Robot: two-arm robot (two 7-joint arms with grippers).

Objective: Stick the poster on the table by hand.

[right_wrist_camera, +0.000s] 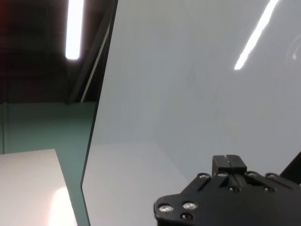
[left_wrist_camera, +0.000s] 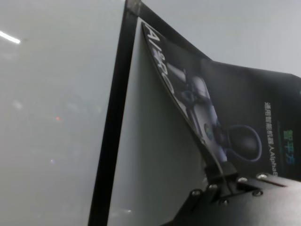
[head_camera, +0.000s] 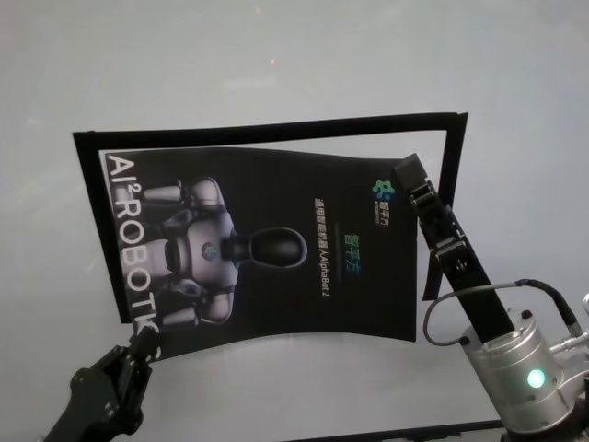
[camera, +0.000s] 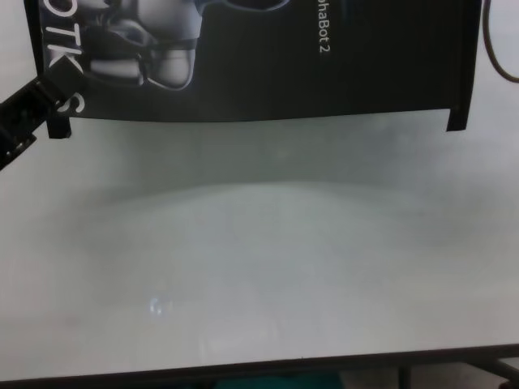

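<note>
The poster (head_camera: pixel 276 189) is a black glossy sheet with a silver-grey robot figure, lying on the white table (head_camera: pixel 276 55). My left gripper (head_camera: pixel 138 343) is shut on the poster's near left corner. In the left wrist view the gripper (left_wrist_camera: pixel 221 173) holds that edge of the poster (left_wrist_camera: pixel 244 94) curled up off the table. The chest view shows the poster's near edge (camera: pixel 268 81) and the left gripper (camera: pixel 45 101) at its corner. My right gripper (head_camera: pixel 408 170) is shut, its tip held up clear of the poster; its fingertips also show in the right wrist view (right_wrist_camera: pixel 229 161).
Narrow black tape strips run along the poster's left edge (head_camera: pixel 92 216), far edge (head_camera: pixel 276 126) and right edge (head_camera: pixel 449 175). The left strip shows in the left wrist view (left_wrist_camera: pixel 110 127). Bare table lies in front (camera: pixel 259 267), ending at a dark front edge (camera: pixel 259 369).
</note>
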